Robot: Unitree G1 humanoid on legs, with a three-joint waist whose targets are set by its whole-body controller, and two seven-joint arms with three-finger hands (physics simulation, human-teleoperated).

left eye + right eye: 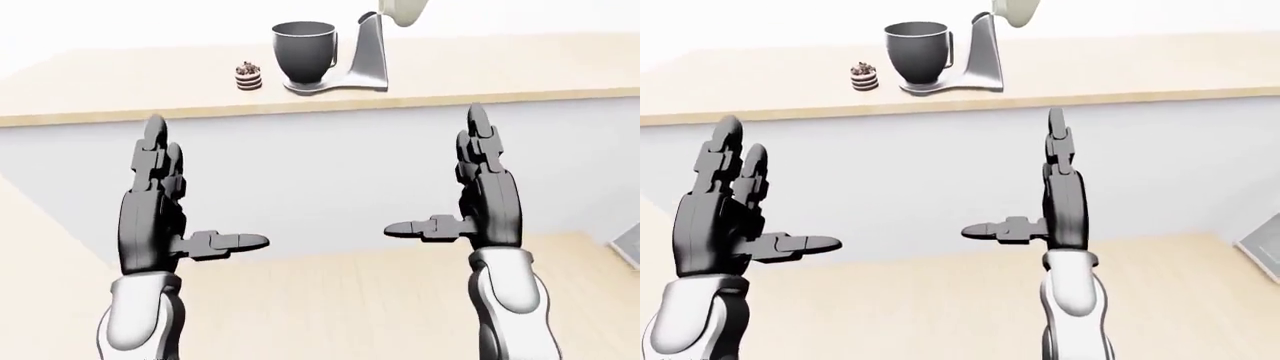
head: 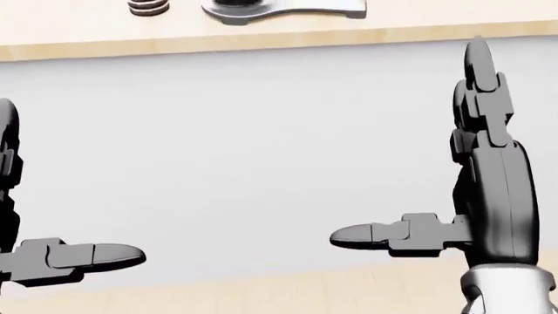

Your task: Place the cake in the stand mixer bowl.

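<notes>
A small layered chocolate cake (image 1: 248, 76) sits on a light wood counter (image 1: 120, 90), just left of the stand mixer. The mixer's dark grey bowl (image 1: 303, 51) stands upright on its silver base (image 1: 345, 81), with the tilted head (image 1: 400, 10) above at the right. My left hand (image 1: 185, 202) is open and empty, fingers pointing up, well below the counter's edge. My right hand (image 1: 455, 191) is also open and empty, held the same way. Both hands are apart from the cake and mixer.
The counter's pale grey face (image 1: 330, 172) fills the middle of the view behind my hands. Light wood floor (image 1: 330, 300) lies below. A grey object's corner (image 1: 628, 244) shows at the right edge.
</notes>
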